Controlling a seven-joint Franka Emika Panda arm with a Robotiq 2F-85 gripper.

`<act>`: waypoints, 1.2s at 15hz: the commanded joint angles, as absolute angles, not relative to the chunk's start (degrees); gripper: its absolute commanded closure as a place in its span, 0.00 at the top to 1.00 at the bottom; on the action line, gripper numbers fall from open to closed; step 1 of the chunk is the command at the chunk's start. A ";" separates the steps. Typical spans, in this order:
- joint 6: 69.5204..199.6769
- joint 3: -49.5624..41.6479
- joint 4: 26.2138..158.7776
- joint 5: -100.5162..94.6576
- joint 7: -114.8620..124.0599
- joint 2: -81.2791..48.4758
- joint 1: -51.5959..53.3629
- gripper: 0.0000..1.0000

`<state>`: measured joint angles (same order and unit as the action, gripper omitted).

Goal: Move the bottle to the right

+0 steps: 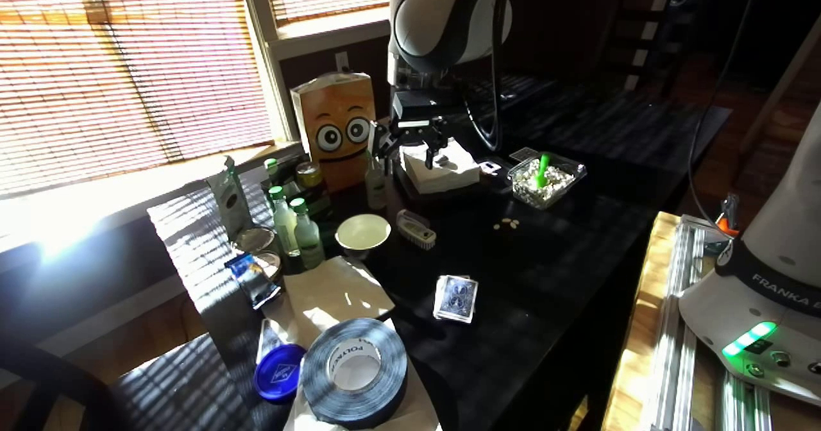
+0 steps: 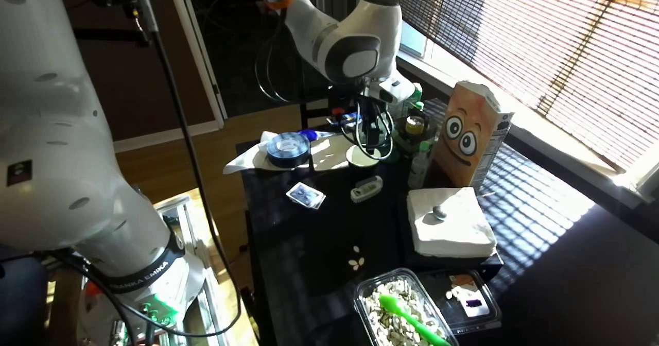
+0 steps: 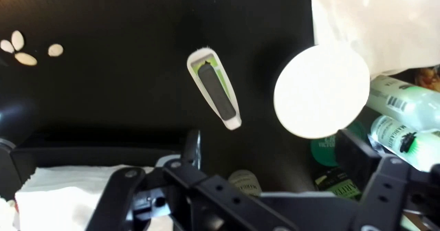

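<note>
The bottle is small, slim and pale green with a whitish label. It stands upright beside the brown cardboard box with a face, and shows with its green cap in an exterior view. My gripper is open and empty, above the table; in the other exterior view one finger overlaps the bottle's top. In the wrist view the bottle lies in the space between the open gripper's fingers, nearer the left finger, and is partly hidden by the gripper's linkage.
A white bowl and a brush are near the bottle. A white napkin stack stands on its other side. Green-capped bottles cluster beyond the bowl. Cards, tape and a seed tray lie farther off.
</note>
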<state>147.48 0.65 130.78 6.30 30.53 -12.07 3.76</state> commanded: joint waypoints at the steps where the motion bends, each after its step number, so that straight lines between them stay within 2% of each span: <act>1: 145.83 -2.19 122.31 -2.58 36.45 -17.42 7.17 1.00; 5: 139.50 -5.35 112.69 -8.83 41.09 -21.89 8.92 1.00; 6: 143.37 -4.05 118.52 -6.54 38.51 -18.58 8.05 1.00; 11: 142.63 -4.50 116.43 -6.39 39.06 -20.58 7.87 1.00; 14: 142.74 -1.93 113.81 -0.08 27.19 -22.34 3.37 1.00; 16: 143.10 3.43 112.26 1.86 18.08 -23.47 -2.28 1.00; 18: 140.08 2.27 108.83 3.52 9.26 -25.57 -2.06 1.00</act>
